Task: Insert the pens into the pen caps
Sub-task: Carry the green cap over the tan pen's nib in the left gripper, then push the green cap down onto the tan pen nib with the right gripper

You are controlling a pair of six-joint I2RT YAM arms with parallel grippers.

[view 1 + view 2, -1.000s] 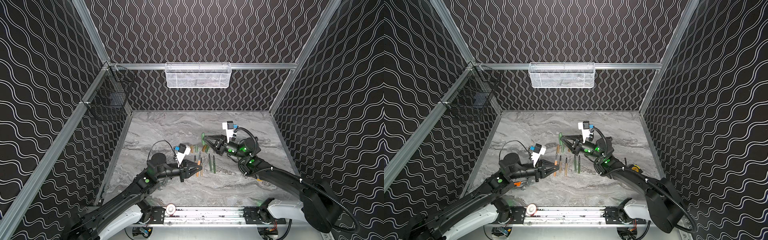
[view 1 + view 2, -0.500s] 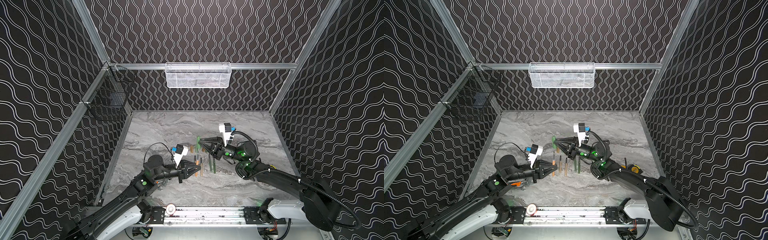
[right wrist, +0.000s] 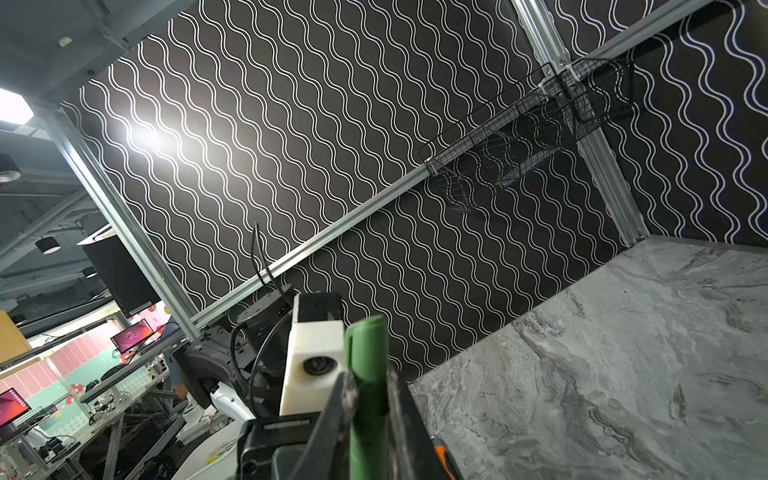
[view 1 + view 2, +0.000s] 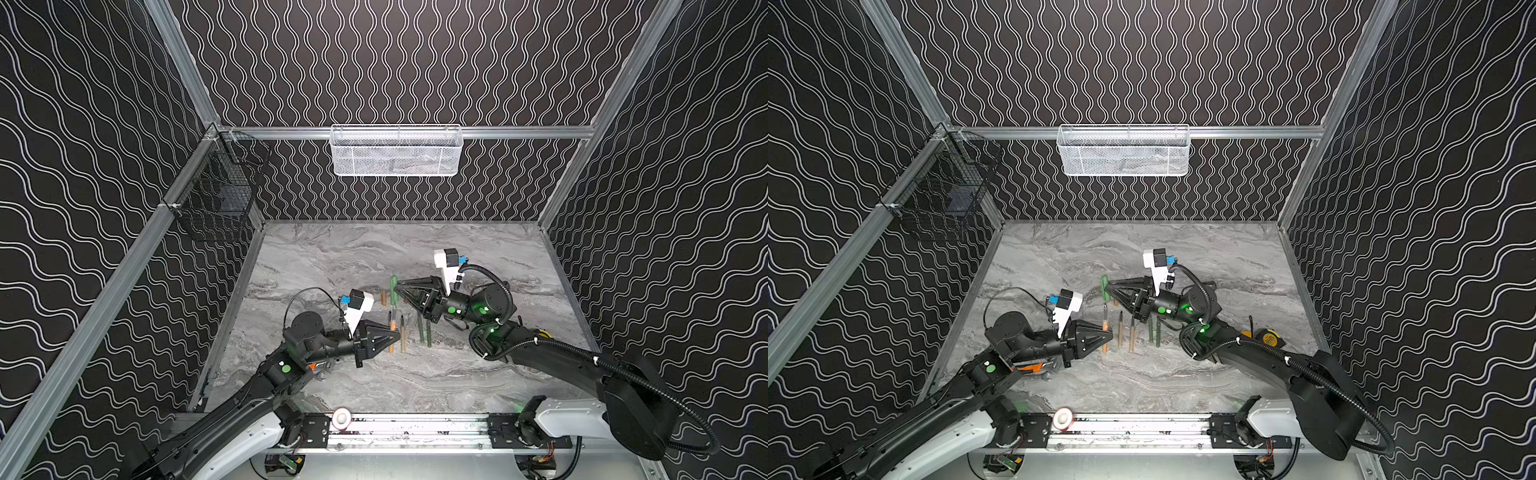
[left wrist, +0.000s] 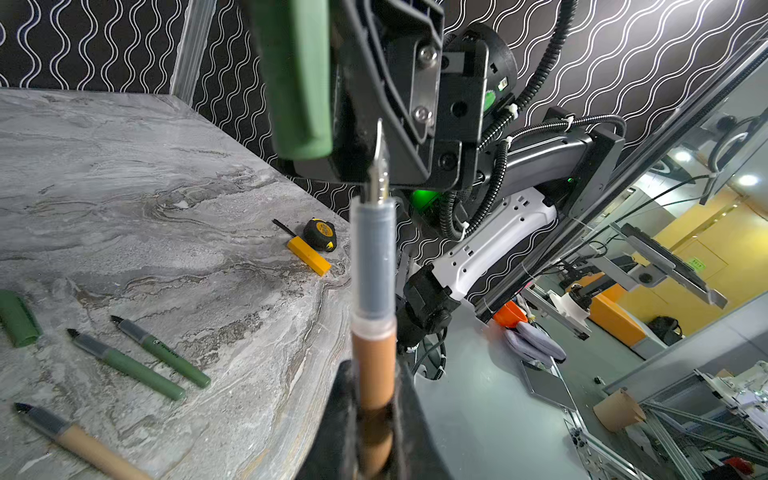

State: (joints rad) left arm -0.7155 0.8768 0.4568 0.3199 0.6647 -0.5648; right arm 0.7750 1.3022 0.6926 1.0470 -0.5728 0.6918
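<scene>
right tool (image 4: 397, 286) with green cap (image 4: 392, 278) has moved nearer the tan pen (image 5: 374, 361).

Grey marbled tabletop (image 4: 365, 253), wavy-patterned walls around it. White mesh basket (image 4: 395, 151) hangs on the rail above its back edge. Black wire basket (image 4: 216, 195) hangs above its back-left corner. On its front-right part lies a black-and-yellow tape measure (image 5: 319, 234), with a flat yellow block (image 5: 309, 256) just beside it. Orange-handled wrench (image 4: 1030, 368) on its front-left part, mostly hidden.
</scene>
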